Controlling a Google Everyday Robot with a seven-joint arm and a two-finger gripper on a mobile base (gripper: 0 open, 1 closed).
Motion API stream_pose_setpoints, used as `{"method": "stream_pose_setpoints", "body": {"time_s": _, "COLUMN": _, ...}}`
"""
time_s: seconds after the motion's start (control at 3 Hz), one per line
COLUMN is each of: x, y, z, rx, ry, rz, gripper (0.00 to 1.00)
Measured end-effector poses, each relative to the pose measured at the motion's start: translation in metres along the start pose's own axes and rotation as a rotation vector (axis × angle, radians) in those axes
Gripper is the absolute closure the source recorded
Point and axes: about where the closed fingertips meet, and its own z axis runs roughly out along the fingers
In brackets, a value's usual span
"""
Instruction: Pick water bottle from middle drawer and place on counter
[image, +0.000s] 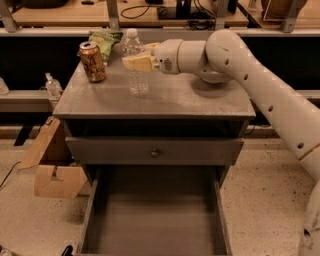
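One water bottle stands upright on the table, one claw at its shoulder, grip impossible to tell; one can and one green bag nearby; one middle drawer open below.

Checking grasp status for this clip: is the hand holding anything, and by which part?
Whether the hand holds anything is impossible to tell; its fingers are by the water bottle's upper body, below the cap, with the bottle upright on the counter.
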Motion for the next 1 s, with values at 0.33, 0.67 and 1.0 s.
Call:
{"method": "stream_pose_setpoints", "body": {"time_s": 0.33, "x": -0.0001, "y": 0.0020, "z": 0.0027, "rx": -0.005, "ry": 0.000, "rz": 0.000, "gripper": 0.22}}
{"method": "stream_pose_setpoints", "body": {"time_s": 0.67, "x": -0.0002, "y": 0.0036, "z": 0.0049, "rx": -0.009, "ry": 0.000, "rz": 0.000, "gripper": 0.01}}
{"method": "stream_pose_setpoints", "body": {"time_s": 1.0, "x": -0.0003, "y": 0.0041, "z": 0.0055, "rx": -0.010, "ry": 0.000, "rz": 0.000, "gripper": 0.00}}
